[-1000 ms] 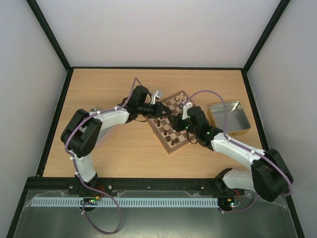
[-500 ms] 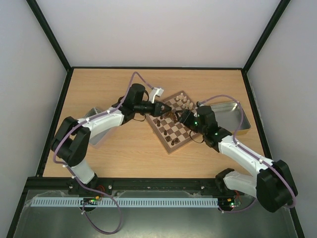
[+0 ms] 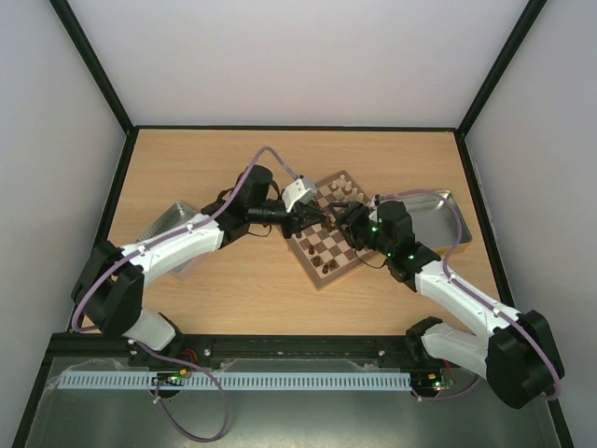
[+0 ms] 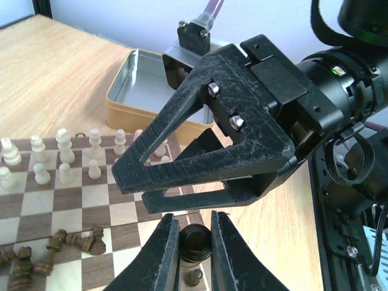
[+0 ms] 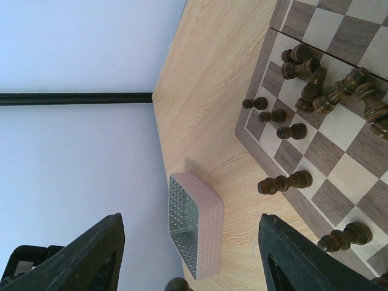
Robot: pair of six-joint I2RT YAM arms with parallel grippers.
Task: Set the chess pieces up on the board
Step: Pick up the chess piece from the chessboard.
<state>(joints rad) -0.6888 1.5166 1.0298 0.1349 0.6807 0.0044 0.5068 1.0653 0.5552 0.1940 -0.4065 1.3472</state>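
Left gripper [image 4: 195, 229] and right gripper [image 3: 345, 217] have stayed close together over the board [image 3: 322, 254] since a second ago. We note the left clenched on a dark piece [image 4: 194, 242], board squares just beneath it; the right gapes, released, facing it.

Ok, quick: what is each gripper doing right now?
Left gripper: closed on a small dark brown turned chess piece.
Right gripper: open, holding nothing.
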